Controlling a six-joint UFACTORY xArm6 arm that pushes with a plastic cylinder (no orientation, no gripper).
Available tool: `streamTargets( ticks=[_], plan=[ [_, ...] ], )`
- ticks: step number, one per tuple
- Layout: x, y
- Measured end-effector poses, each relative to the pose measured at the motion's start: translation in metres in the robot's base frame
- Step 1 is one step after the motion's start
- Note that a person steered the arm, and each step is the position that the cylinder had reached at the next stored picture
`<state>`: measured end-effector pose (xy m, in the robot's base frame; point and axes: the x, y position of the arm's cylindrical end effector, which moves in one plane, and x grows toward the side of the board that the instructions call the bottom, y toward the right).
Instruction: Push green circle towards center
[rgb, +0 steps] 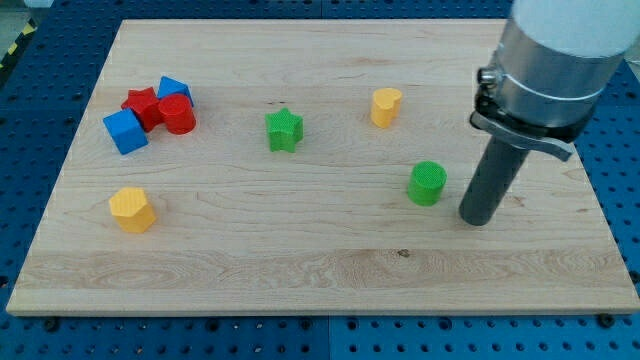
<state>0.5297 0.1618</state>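
The green circle stands on the wooden board, right of the middle. My tip rests on the board just to the right of the green circle and slightly lower in the view, a small gap apart from it. The dark rod rises from the tip to the grey arm body at the view's top right.
A green star sits left of centre. A yellow heart-shaped block is above the green circle. A yellow hexagon lies at the lower left. A red star, a red circle and two blue blocks cluster at the upper left.
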Motion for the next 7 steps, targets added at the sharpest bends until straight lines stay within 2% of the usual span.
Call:
streamTargets(
  ticks=[5, 7],
  plan=[
    [-0.007, -0.011],
    [-0.037, -0.027]
  ],
)
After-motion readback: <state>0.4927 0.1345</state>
